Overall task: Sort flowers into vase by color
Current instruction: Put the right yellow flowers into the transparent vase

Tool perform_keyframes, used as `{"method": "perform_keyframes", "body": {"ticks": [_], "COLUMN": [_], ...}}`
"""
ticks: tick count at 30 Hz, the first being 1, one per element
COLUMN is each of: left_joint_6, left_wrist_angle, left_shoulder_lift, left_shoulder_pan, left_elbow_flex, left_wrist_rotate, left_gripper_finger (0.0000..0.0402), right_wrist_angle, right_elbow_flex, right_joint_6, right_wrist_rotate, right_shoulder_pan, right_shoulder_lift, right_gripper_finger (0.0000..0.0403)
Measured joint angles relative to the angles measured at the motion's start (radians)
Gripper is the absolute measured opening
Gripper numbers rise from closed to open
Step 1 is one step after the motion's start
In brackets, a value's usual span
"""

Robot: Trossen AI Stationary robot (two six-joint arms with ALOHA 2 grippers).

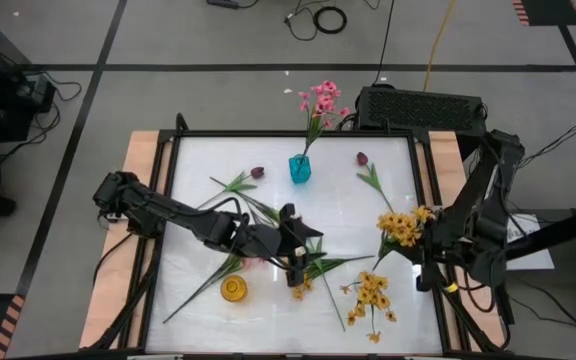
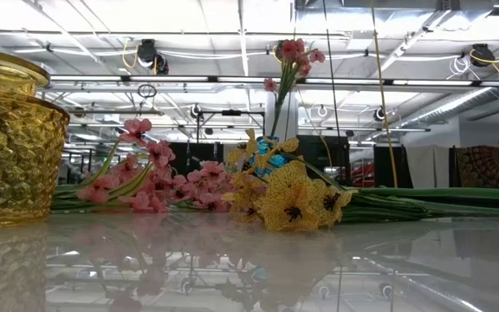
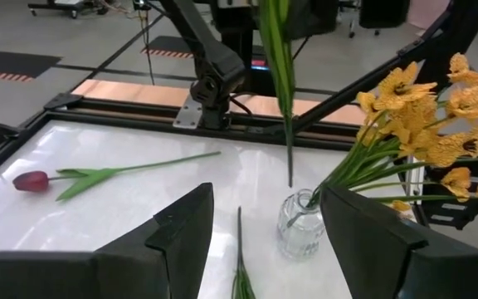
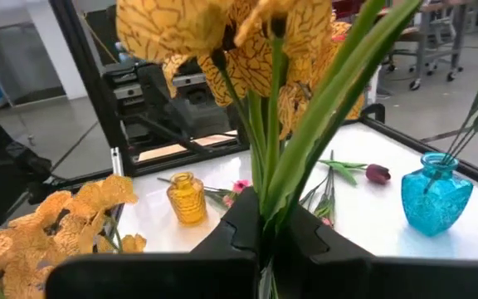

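Observation:
My right gripper (image 4: 264, 228) is shut on a yellow flower spray (image 4: 222, 41) at the table's right side. Below it stands a clear vase (image 3: 299, 226), where another yellow spray (image 3: 426, 116) leans out of the mouth. My left gripper (image 3: 265, 199) hovers open over the table's middle (image 1: 293, 248) and holds nothing. The blue vase (image 1: 299, 168) at the far middle holds pink flowers (image 1: 320, 100). The empty yellow vase (image 1: 233, 289) stands near the front left. Two maroon tulips (image 1: 257, 172) (image 1: 361, 158), more yellow sprays (image 1: 372, 293) and pink blossoms (image 2: 154, 178) lie flat on the table. My right gripper pinches the spray's green stems and a long leaf (image 4: 265, 195) between its two fingers, just below the blossoms. The fingers come in about level and lie across the stems. The spray stands upright and lifted clear; its lower stem end (image 3: 290, 170) hangs just above the clear vase's mouth.
The white tabletop has a dark raised frame (image 1: 173, 200) and wooden side strips. Green stems and leaves (image 1: 318, 262) lie spread beneath my left arm. A black box (image 1: 418, 105) sits beyond the far edge. The far left part of the tabletop is bare.

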Motion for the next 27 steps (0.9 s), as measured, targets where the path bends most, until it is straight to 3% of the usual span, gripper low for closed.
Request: {"method": "perform_keyframes", "body": {"ticks": [27], "left_joint_6": [0.001], "left_wrist_angle": [0.000], "left_shoulder_lift": [0.000], "left_shoulder_pan": [0.006], "left_elbow_flex": [0.000], "left_wrist_rotate": [0.001], "left_gripper_finger": [0.0228], "right_wrist_angle": [0.019], "right_elbow_flex": [0.000], "right_joint_6": [0.113], "right_wrist_rotate": [0.017], "right_shoulder_pan": [0.027], "right_shoulder_lift": [0.070], "right_gripper_finger": [0.0004]}}
